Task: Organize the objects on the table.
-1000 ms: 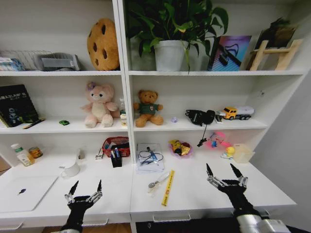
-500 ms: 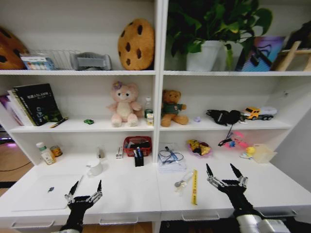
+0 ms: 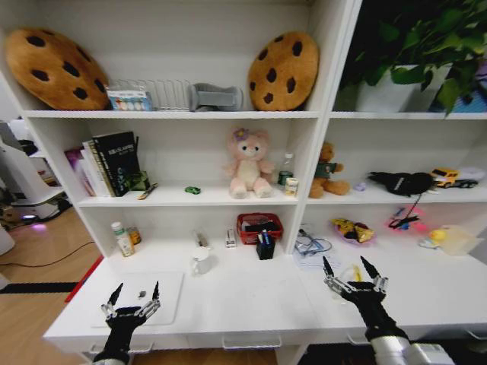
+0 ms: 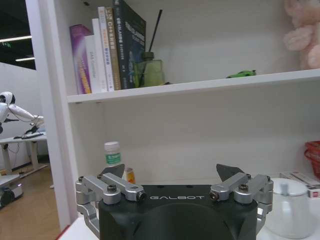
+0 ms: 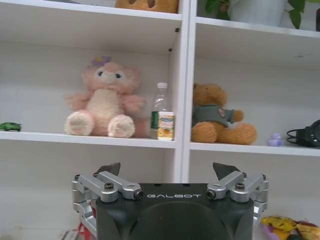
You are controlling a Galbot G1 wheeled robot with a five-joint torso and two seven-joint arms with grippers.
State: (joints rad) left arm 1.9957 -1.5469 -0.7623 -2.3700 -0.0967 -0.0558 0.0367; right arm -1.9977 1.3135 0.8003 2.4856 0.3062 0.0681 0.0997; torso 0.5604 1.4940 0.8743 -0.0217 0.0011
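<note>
My left gripper (image 3: 135, 293) hovers spread and empty over the silver laptop (image 3: 144, 296) at the table (image 3: 251, 304) front-left | right gripper (image 3: 351, 275) likewise spread, holding nothing | laptop looks flat, stiff, heavy, slippery; I'd judge an edge grip safest.

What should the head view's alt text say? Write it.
Two open grippers, left and right, hover empty over a white table before shelves of plush toys. The laptop lies under the left gripper; a mug and pen holder stand mid-table.
</note>
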